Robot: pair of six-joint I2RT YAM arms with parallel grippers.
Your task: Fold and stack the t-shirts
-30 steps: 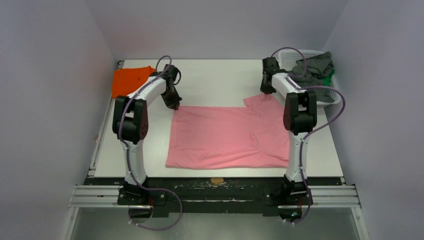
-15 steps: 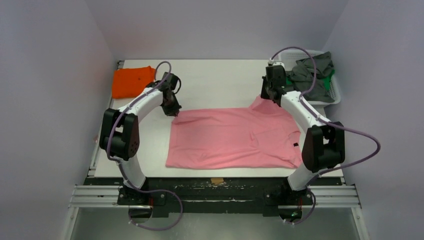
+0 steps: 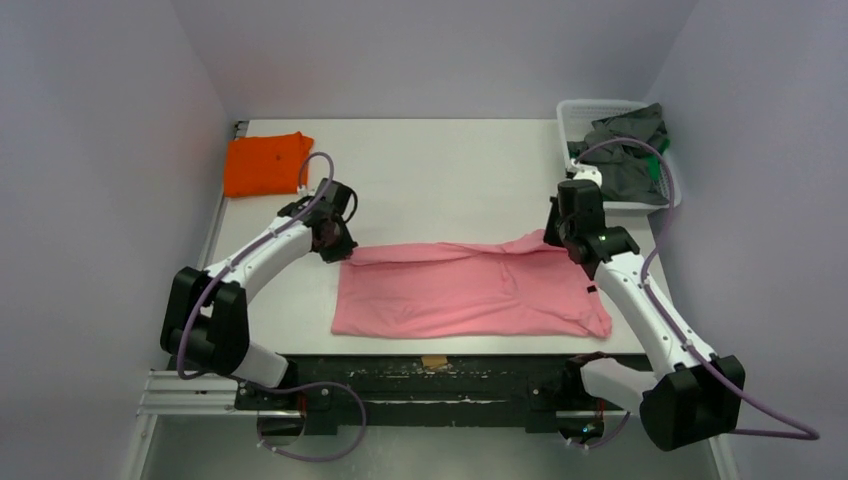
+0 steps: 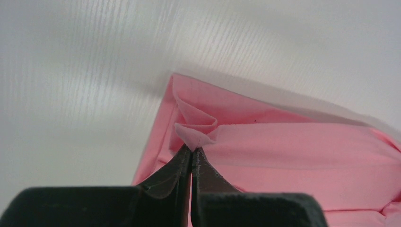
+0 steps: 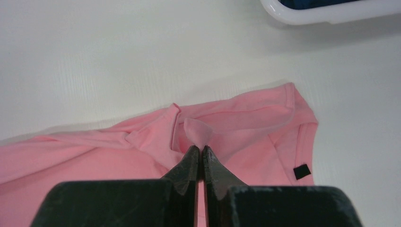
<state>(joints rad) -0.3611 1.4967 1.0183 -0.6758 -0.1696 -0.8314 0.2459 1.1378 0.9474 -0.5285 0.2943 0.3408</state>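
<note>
Left tool point(image 4: 191, 151) clenched on far-left corner of pink t-shirt point(image 3: 470, 300); right tool point(image 5: 198, 150) clenched on its far-right edge. Shirt mid-table point(image 3: 440, 170), far edge lifted. Best: carry both corners level to near hem, cloth taut. Orange t-shirt point(image 3: 262, 163) and basket point(image 3: 590, 104) well apart, neither blocks.

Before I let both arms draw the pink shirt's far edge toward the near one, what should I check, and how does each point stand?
1. Grip of the left gripper on the pink t-shirt, far left corner: ok, shut on a pinch of cloth.
2. Grip of the right gripper on its far right part: ok.
3. Cloth between the grips smooth: not ok, wrinkled near the right gripper.
4. Near hem flat on the table: ok.
5. Gap between the orange t-shirt and the pink one: ok.
</note>
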